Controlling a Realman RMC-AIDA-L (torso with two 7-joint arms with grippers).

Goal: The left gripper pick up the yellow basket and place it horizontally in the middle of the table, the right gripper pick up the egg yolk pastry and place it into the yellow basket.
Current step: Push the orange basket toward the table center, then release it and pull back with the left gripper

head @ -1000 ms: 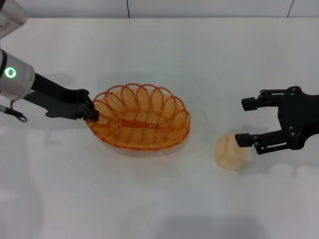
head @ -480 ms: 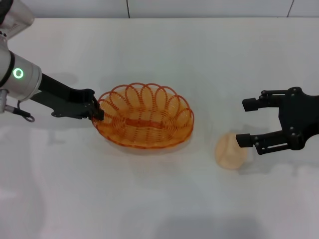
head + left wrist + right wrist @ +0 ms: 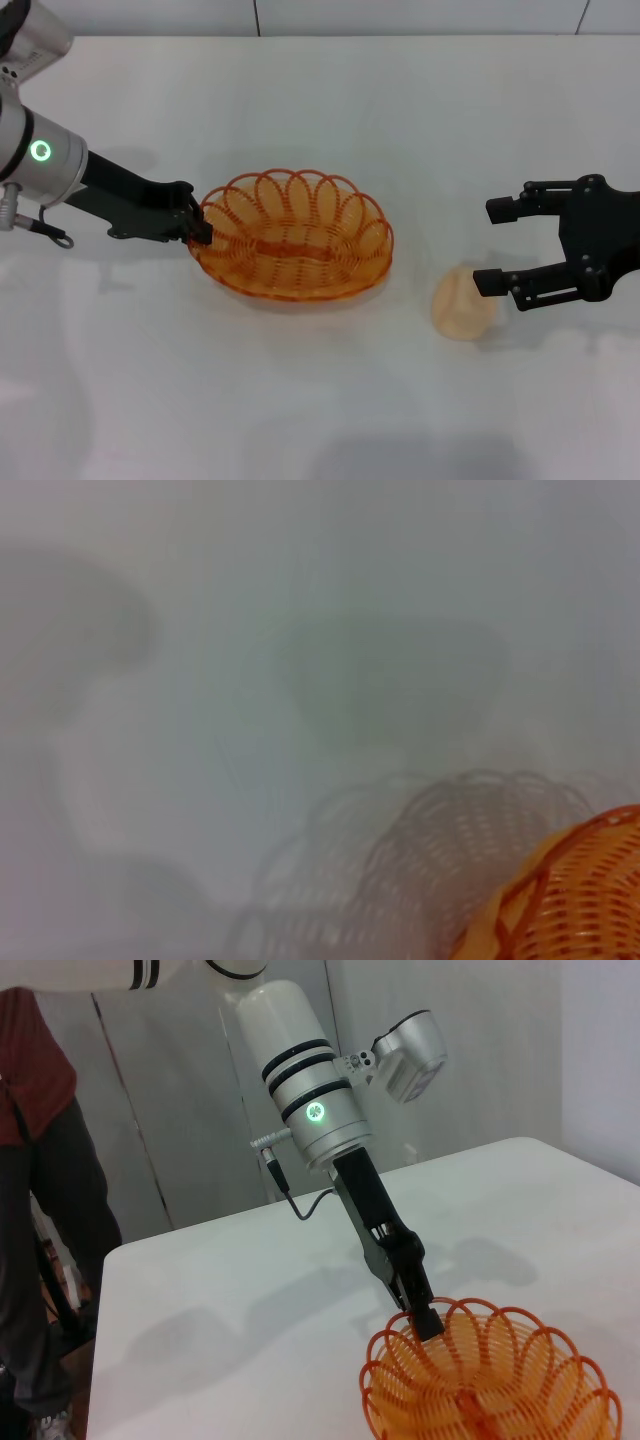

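Note:
The yellow basket [image 3: 293, 240] sits near the middle of the white table [image 3: 320, 110], its long side running left to right. My left gripper [image 3: 199, 229] is shut on the basket's left rim. The right wrist view shows that gripper [image 3: 425, 1318] pinching the basket's rim [image 3: 480, 1380]. The left wrist view shows only a corner of the basket [image 3: 580, 900]. The egg yolk pastry [image 3: 461, 303] lies on the table right of the basket. My right gripper [image 3: 492, 245] is open, hovering just right of the pastry, one finger close beside it.
A person in a red top [image 3: 40, 1210] stands beyond the table's edge at the left of the right wrist view. Bare table surface lies in front of the basket and pastry [image 3: 300, 400].
My left gripper has carried the basket a little to the right, toward the table's middle. The right gripper and the pastry have not moved.

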